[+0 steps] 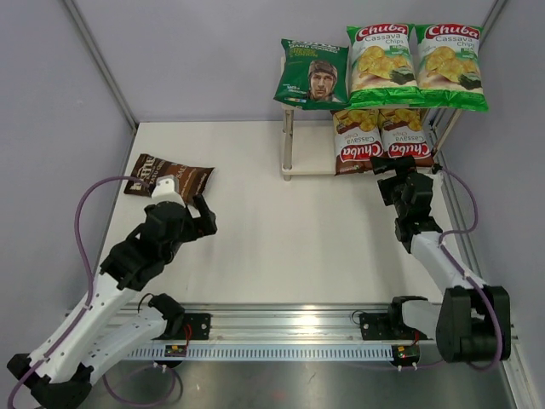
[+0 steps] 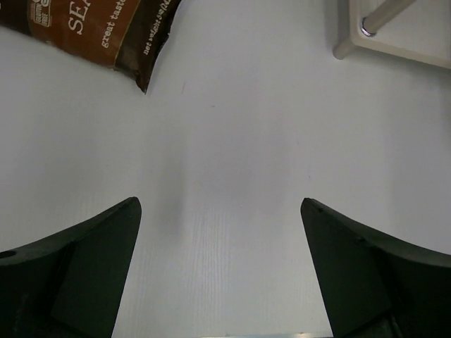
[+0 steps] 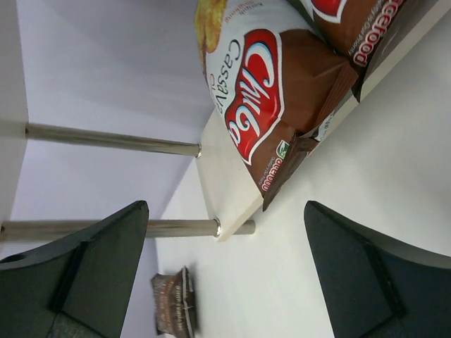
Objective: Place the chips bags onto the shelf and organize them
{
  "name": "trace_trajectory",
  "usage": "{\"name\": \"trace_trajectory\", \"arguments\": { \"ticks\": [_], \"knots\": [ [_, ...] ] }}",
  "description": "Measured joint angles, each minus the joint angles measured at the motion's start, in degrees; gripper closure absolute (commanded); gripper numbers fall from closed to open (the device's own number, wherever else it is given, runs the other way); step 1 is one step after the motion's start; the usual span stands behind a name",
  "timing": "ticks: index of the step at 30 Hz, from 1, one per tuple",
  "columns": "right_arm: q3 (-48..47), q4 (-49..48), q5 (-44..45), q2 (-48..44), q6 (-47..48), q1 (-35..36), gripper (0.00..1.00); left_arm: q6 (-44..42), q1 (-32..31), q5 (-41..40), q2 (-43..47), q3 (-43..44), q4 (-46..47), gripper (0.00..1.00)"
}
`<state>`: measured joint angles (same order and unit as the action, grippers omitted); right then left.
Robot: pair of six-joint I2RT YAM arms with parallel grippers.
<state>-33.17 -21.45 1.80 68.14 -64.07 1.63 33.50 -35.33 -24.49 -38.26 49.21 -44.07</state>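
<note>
White matte desk [image 1: 272, 221] is walled by grey panels [image 1: 196, 60]. Dark-brown glossy Sea Salt bag [image 1: 166, 177] is laid flat near far-left corner. Five glossy chips bags [image 1: 381, 55] are seated on beige two-tier shelf [image 1: 308, 155], far-right corner. Left gripper [image 2: 220, 204] and right gripper [image 3: 227, 205] are spread apart.

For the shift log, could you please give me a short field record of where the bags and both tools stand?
top tier: dark green bag, two green-white Chuba bags
lower tier: two brown Chuba bags
table: Sea Salt bag, left side, off the shelf
left tool: open, empty, near the Sea Salt bag
right tool: open, empty, facing the lower tier
</note>
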Motion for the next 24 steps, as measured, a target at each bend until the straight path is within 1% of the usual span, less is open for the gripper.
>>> {"name": "trace_trajectory", "arguments": {
  "ticks": [1, 3, 5, 8, 10, 14, 18, 21, 24],
  "knots": [
    [-0.2, 2.4, 0.3, -2.7, 2.4, 0.0, 0.01, 1.2, 0.8, -0.7, -1.2, 0.0, 0.3, 0.01],
    [-0.4, 6.6, 0.5, -7.6, 6.4, -0.1, 0.01, 3.4, 4.9, -0.9, -3.5, 0.0, 1.9, 0.01],
    [-0.3, 9.2, -0.5, -10.9, 9.4, -0.2, 0.01, 5.4, 11.4, 0.7, -5.4, 0.0, 4.4, 0.01],
    [0.3, 10.2, -5.3, -14.7, 12.7, -0.2, 0.01, 8.3, 21.5, 5.2, -8.3, 0.0, 9.2, 0.01],
    [1.2, 10.3, -9.2, -16.6, 13.1, -0.2, 0.01, 10.2, 26.9, 7.7, -10.9, -0.2, 12.3, 0.01],
    [1.9, 10.0, -18.2, -16.6, 12.8, -0.2, 0.01, 14.0, 34.4, 11.6, -16.1, -1.7, 18.3, 0.01],
    [2.8, 7.7, -27.0, -14.1, 11.5, -0.2, 0.01, 17.5, 42.0, 16.7, -22.5, -3.3, 24.1, 0.01],
    [3.5, 6.0, -31.6, -12.5, 10.4, -0.2, 0.01, 19.6, 47.0, 19.8, -27.8, -3.7, 28.9, 0.01],
    [3.8, 4.8, -34.4, -11.5, 10.1, -0.2, 0.01, 21.3, 49.9, 22.3, -32.7, -3.9, 33.3, 0.01]
  ]
}}
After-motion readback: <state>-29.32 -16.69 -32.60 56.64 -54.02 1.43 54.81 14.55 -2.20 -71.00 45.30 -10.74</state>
